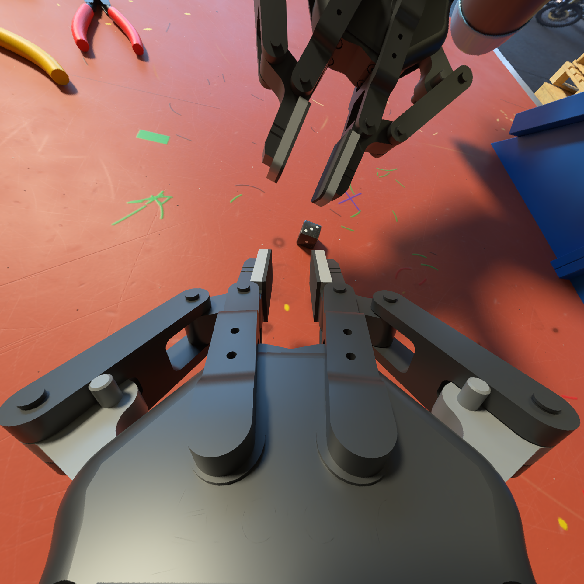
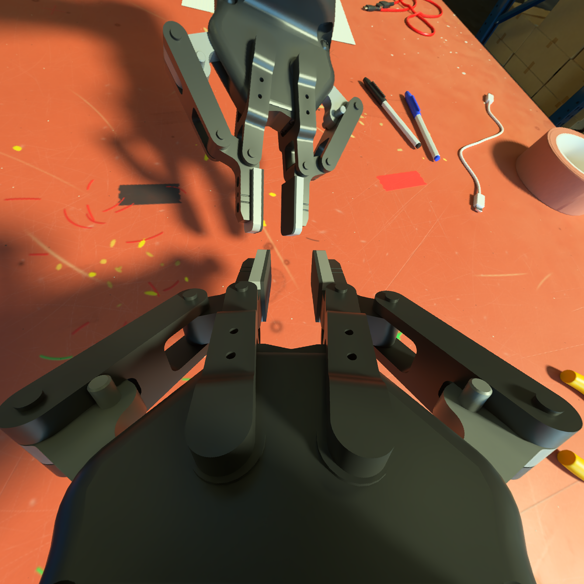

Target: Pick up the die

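A small black die (image 1: pixel 309 234) with white pips sits on the red-orange table, just beyond and slightly right of my left gripper (image 1: pixel 291 252). The left gripper is open and empty, its right fingertip (image 1: pixel 319 257) close to the die. My right gripper (image 2: pixel 290 252) is open and empty. It also shows in the left wrist view (image 1: pixel 298 189), hanging above the table beyond the die, fingers apart. The left gripper shows in the right wrist view (image 2: pixel 273 229), facing mine. The die is not visible in the right wrist view.
Red-handled pliers (image 1: pixel 104 25) and a yellow tube (image 1: pixel 34 53) lie far left. A blue bin (image 1: pixel 550 189) stands at the right. In the right wrist view: two markers (image 2: pixel 407 121), a white cable (image 2: pixel 477 151), a tape roll (image 2: pixel 556 170), a red cord (image 2: pixel 414 15), yellow tubes (image 2: pixel 572 379).
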### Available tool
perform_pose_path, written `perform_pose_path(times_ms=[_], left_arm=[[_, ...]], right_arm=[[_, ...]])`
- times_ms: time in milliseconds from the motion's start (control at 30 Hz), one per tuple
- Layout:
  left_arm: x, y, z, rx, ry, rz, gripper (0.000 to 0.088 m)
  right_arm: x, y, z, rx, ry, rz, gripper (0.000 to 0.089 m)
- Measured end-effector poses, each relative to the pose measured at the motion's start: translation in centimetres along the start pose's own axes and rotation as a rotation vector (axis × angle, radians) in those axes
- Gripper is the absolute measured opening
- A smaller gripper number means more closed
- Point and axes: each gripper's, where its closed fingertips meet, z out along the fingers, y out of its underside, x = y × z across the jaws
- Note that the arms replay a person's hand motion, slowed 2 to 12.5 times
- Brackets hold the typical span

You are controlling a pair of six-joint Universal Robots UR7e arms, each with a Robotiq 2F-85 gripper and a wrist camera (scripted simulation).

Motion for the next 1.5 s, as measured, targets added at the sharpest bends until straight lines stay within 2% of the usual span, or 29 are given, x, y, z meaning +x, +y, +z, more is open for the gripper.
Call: perform_pose_path(times_ms=[167,367,500,667,833,967,1167,1333,1500], left_arm=[[-0.2,-0.2,-0.1,0.014,-0.005,-0.017,0.0217],[-0.3,-0.6,-0.4,0.044,-0.004,-0.049,0.0216],[-0.4,-0.9,-0.5,0.065,0.000,-0.074,0.0216],[-0.5,-1.1,-0.6,0.075,0.001,-0.113,0.0214],[-0.7,-0.6,-0.3,0.048,-0.011,-0.122,0.0189],[-0.7,-0.2,0.0,0.021,-0.015,-0.115,0.0188],[-0.2,0.2,0.4,-0.010,0.000,-0.090,0.0209],[0.3,0.1,0.7,-0.015,0.028,-0.085,0.0208],[0.6,0.3,0.8,-0.029,0.043,-0.076,0.0207]], right_arm=[[0.6,-0.1,-0.6,0.022,0.029,0.034,0.0279],[1.2,-0.2,-1.8,0.077,0.072,0.115,0.0323],[1.8,0.1,-2.8,0.107,0.110,0.204,0.0329],[2.0,1.0,-3.7,0.130,0.142,0.355,0.0331],[1.1,2.0,-3.8,0.097,0.132,0.443,0.0340],[0.3,3.0,-3.8,0.025,0.130,0.430,0.0372],[-2.1,4.5,-2.6,-0.101,0.064,0.360,0.0458],[-2.3,5.8,-1.8,-0.192,0.065,0.258,0.0479],[-2.4,6.5,-0.8,-0.235,0.034,0.205,0.0483]])
